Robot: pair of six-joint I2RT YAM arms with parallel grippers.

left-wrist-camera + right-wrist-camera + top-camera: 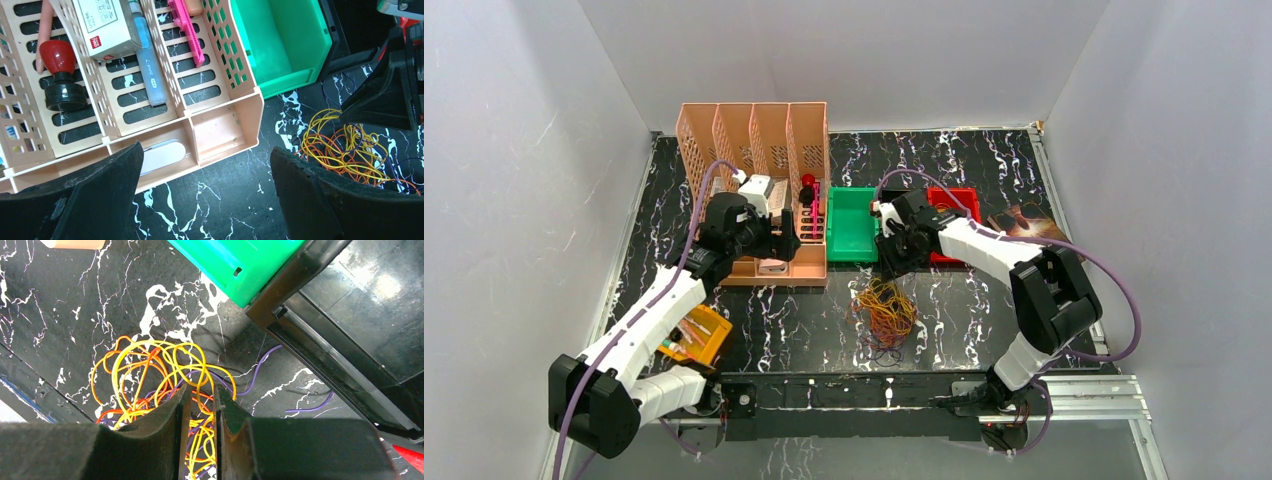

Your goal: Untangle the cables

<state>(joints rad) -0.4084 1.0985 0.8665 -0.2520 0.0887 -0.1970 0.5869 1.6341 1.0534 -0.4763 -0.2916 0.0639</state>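
The cables [886, 312] lie in one tangled heap of thin orange, yellow, red and purple loops on the black marble table, in front of the green bin. My right gripper [889, 265] hangs just over the heap's far edge. In the right wrist view its fingers [201, 389] stand a narrow gap apart, and yellow and orange cable loops [145, 370] show in and behind that gap. Whether they are pinched is unclear. My left gripper [205, 155] is wide open over the front of the organizer, with the cables [345, 145] to its right.
A peach desk organizer [754, 140] with pens, a box and a red stamp [60, 57] stands at the back left. A green bin [852, 225] and a red bin [954, 205] sit behind the heap. An orange box [699, 335] lies by the left arm.
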